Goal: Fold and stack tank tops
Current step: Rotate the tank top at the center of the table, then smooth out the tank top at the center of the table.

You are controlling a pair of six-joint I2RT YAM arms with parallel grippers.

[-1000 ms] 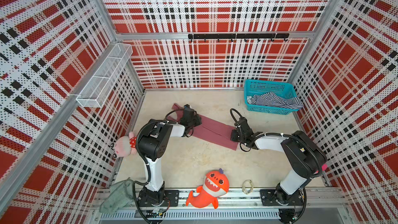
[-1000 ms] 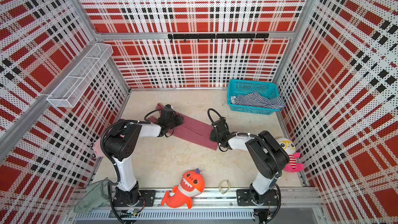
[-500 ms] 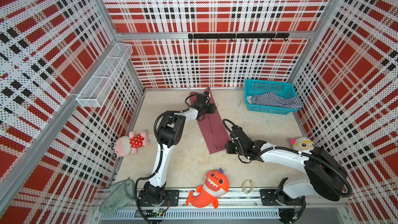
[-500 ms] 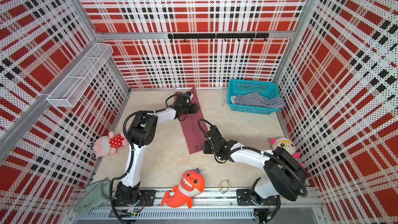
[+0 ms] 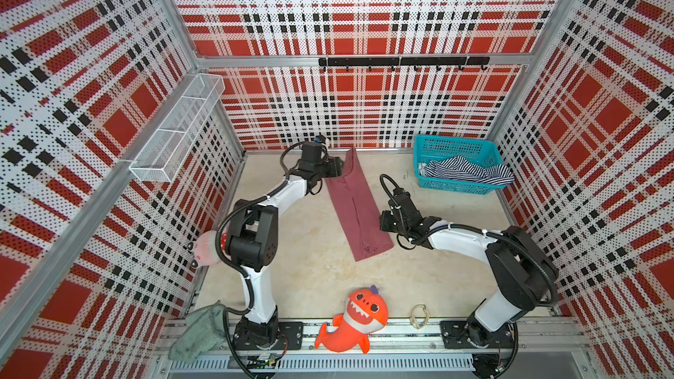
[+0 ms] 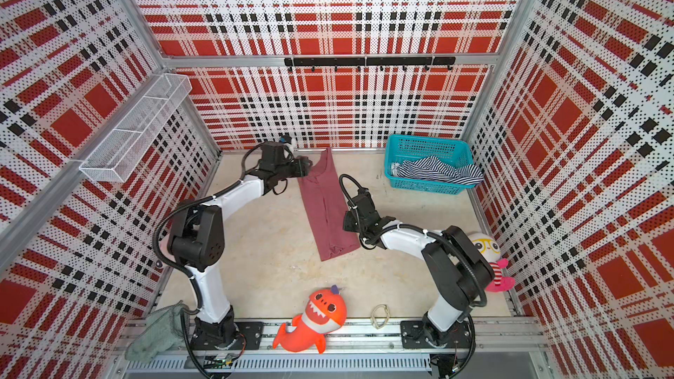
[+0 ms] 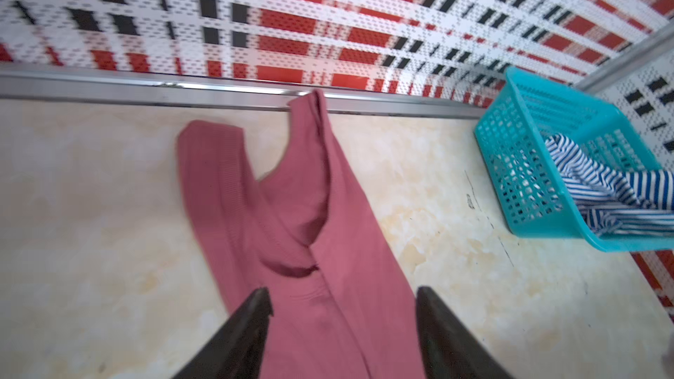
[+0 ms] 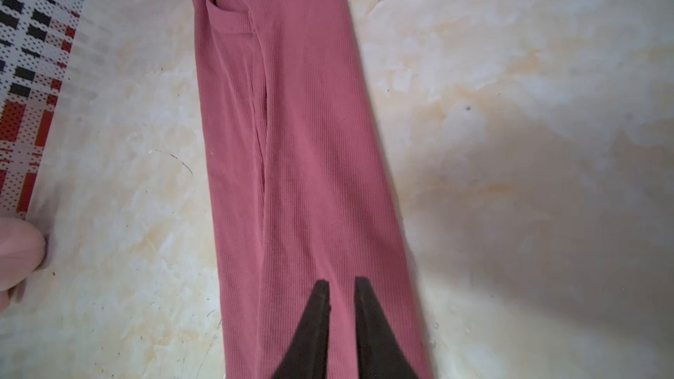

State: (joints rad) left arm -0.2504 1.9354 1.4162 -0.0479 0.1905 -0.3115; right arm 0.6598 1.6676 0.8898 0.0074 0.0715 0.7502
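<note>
Tank top [image 5: 359,209], dusty-rose ribbed cloth, long strip beside teal plastic basket [image 5: 456,142]: light, floppy, guess grab hem corners. Left fingers [image 7: 248,329] apart by straps [image 7: 215,162]; right fingers [image 8: 313,322] nearly together, pinch unclear.

Two arms, left arm [image 5: 288,191] and right arm [image 5: 459,240]: glossy white link shells between boxy black joint housings. Black ribbed cables [image 5: 222,231] looped along each, pinned here and there with small white ties. Flat black base plates [image 5: 291,331] on a silver rail [image 5: 401,333]. Left claw [image 7: 343,297] and right claw [image 8: 341,282]: matte black, tapered, wedge-shaped fingers [image 8: 313,322].
</note>
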